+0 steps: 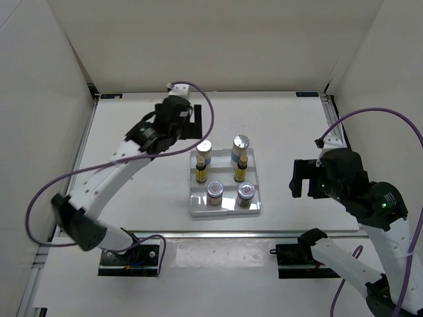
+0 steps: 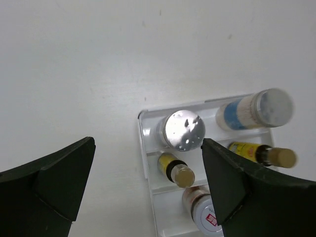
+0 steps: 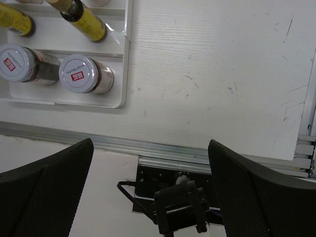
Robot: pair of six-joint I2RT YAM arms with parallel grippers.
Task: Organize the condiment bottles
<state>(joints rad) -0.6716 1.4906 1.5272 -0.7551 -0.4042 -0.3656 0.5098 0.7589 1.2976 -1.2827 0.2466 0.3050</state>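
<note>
I count all six condiment bottles [image 1: 203, 151] paired by kind in the tray [image 1: 225, 211] on the bench [image 1: 297, 125], seemingly sorted, so my left pincer [image 2: 148, 153] and right pincer [image 3: 150, 163] hang agape, empty.

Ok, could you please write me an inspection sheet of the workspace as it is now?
Surface: white table, faint scratches.
Job's things: six bottles standing in the tray; tall bottles at the back, yellow bottles in the middle, jars in front.
Clutter: nothing seen.
Hands: left hand open, empty, behind the tray; right hand open, empty, right of the tray.
Cables: purple cables loop off both arms, clear of the tray.
Surroundings: white walls; metal rail at the near edge.
</note>
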